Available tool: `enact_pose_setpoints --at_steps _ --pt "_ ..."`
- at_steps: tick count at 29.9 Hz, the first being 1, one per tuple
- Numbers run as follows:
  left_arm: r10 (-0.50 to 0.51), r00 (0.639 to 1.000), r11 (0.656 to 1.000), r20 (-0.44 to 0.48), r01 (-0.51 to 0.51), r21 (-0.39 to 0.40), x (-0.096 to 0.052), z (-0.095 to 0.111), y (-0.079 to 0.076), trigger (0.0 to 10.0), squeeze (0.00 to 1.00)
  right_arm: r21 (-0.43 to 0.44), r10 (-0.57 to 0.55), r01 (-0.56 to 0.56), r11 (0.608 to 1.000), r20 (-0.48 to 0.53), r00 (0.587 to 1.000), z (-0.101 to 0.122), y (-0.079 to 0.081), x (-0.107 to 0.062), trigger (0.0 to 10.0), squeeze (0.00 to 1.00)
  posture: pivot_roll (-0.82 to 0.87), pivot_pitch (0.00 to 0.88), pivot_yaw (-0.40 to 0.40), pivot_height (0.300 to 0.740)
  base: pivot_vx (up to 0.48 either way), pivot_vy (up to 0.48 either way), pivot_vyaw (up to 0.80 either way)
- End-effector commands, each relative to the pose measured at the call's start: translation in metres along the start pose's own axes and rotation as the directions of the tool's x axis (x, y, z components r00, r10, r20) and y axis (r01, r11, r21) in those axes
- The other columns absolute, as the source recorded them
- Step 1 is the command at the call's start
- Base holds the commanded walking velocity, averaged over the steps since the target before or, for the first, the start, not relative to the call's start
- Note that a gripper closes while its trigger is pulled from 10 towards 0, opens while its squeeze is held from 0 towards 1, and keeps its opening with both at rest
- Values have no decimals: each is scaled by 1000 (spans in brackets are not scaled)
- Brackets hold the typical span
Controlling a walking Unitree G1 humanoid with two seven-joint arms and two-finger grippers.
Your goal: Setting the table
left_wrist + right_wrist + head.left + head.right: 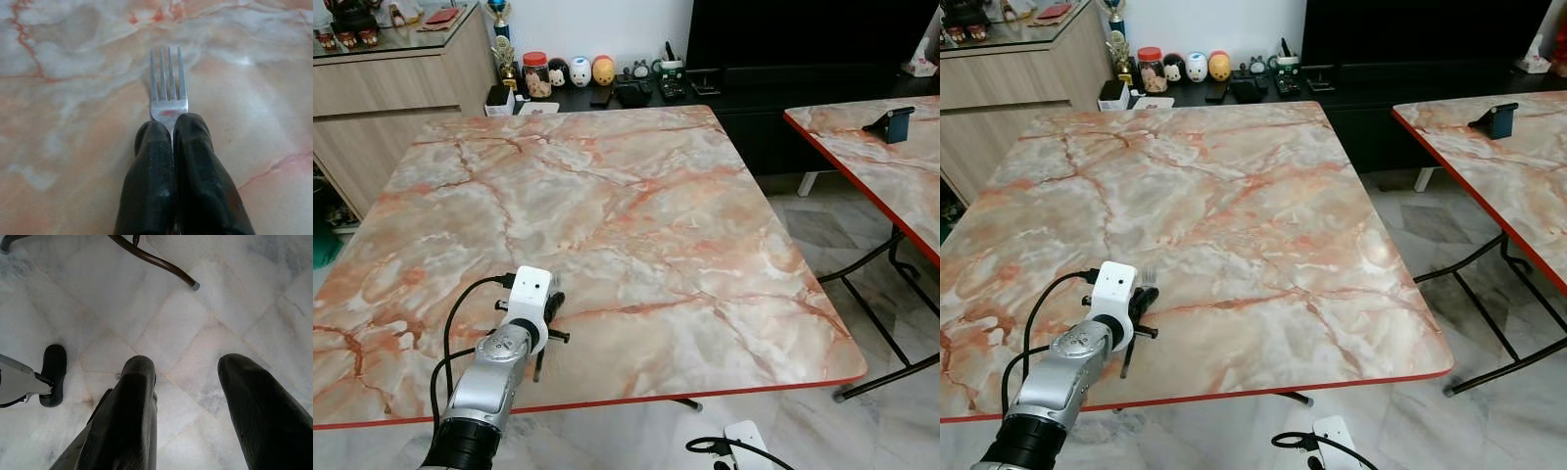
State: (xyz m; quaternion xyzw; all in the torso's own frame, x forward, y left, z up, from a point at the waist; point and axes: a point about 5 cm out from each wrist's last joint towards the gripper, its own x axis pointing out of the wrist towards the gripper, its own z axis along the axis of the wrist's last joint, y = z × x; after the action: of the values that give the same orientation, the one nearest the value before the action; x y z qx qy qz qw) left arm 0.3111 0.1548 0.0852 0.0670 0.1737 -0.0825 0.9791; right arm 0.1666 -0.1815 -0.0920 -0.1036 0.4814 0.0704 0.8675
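While left pincer (172,128) clamps fork (167,81) over table (636,225) w/ fingers together, right pincer (195,382) wide apart, holding nothing.

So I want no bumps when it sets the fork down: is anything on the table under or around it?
Nothing visible is. The left gripper has its jaws shut on the fork just above bare marble table near its front edge.

Right gripper (193,374) above marble floor (195,318)

Two black fingers (132,416) parted, pale tile showing between them. Floor: white-grey marble tiles with diagonal joints. Beyond the fingertips, a dark curved table leg (151,262) ending in a grey foot cap (195,285). Beside the gripper, a black rounded robot foot (53,374) touching the floor, joined to a grey-white panel.
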Motion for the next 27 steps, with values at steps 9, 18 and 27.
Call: enact_pose_setpoints --at_steps 9,18,27 --pt "134 984 991 120 -132 -26 -9 17 15 0 0 -11 1 -1 1000 -9 1000 -1 -1 0 10000 0 21 0 -12 740 0 0 0" --pt "394 860 918 325 -383 -101 -42 32 51 10000 0 -14 -1 1 1000 -11 1000 -2 -2 0 10000 0 19 0 -18 740 0 0 0" --pt "451 771 885 450 -452 -113 -76 36 64 10000 0 -23 -7 6 1000 -11 1000 -2 -3 0 10000 0 25 0 -23 740 0 0 0"
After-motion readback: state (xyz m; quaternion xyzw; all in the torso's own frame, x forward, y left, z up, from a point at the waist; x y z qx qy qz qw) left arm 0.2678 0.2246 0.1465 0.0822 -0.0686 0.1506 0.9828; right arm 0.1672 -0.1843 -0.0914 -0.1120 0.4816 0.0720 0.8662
